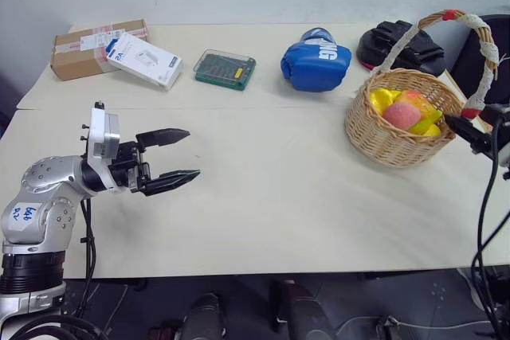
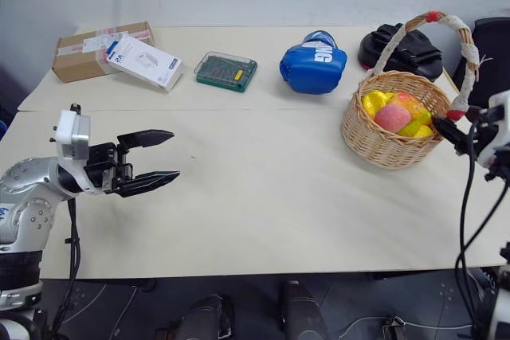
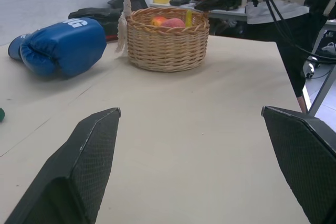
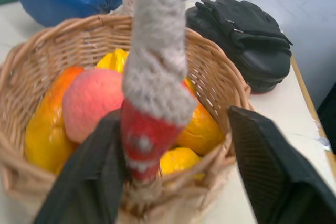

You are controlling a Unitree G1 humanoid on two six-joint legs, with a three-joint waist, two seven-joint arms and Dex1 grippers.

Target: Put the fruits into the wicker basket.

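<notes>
1. The right gripper (image 4: 173, 174) sits right up against the wicker basket (image 1: 382, 137), on the side nearest to it, and its two black fingers (image 4: 273, 169) are spread with the base of the handle (image 4: 152, 93) standing between them. Nothing is pinched; the handle's red band simply fills the gap.
2. Just beyond those fingers, inside the basket, lies the pink-red peach (image 4: 94, 100), nestled among the yellow-orange mango pieces (image 4: 47, 127). Both fruits are down below the rim, so the job looks as good as finished.
3. Parted jaws this close to the rim fit a release: I judge the fruit is let go and the hand has only to back off without catching the handle.
4. The left gripper (image 1: 171, 161) hovers well away from the basket above bare table (image 1: 263, 212), fingers wide apart and empty, pointing level towards it. From there the basket stands far ahead, with the blue boxing glove (image 3: 60, 45) off to one side.
5. No fruit lies near this hand, so it appears to be parked.
</notes>
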